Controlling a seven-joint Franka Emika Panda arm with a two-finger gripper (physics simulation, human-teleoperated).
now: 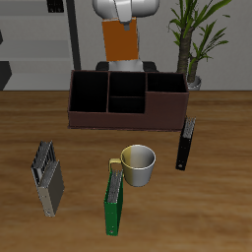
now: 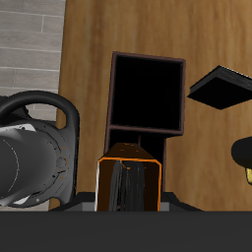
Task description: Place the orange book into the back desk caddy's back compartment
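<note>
Hand: my hand was clamped on the orange book, with the fingers pressed against its cover in the wrist view.
Orange book: it hung upright in my grip, above and behind the back desk caddy, clear of the worktop; from the front it showed as a bright orange panel just under my arm.
Back desk caddy: it stood toward the rear of the worktop, dark reddish-brown outside, black inside, all of its cells open.
Back compartment: the back compartment lay below and in front of the book, and the book had not entered it.
Wrist view: the book's orange edge sat just over the caddy's rim, with a deep black bin beyond it.
Black book: the black book stood upright on the worktop beside the caddy's end, nearer the front edge.
Mug: a pale yellow mug stood in front of the caddy, touching the green book or just beside it; I could not tell which.
Grey object: a grey slatted object lay well apart from the mug.
Plant: a potted plant stood behind the caddy's end.
</note>
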